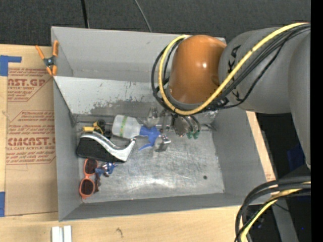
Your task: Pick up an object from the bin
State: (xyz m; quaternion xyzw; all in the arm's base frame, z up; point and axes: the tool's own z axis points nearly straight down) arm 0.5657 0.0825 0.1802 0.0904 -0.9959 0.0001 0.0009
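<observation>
Gripper point(162, 141) low at bin point(171, 173) centre; small blue object point(147, 135) just left of it. Open/closed: cannot tell.

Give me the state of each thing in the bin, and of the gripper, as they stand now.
gripper: down low near the middle of the bin, beside the blue piece
blue piece: on the floor, just left of the gripper; cannot tell if gripped
clear bottle: lying on its side by the back wall
black thing with white handle: lying at the left
orange sunglasses: lying in the front-left corner
</observation>
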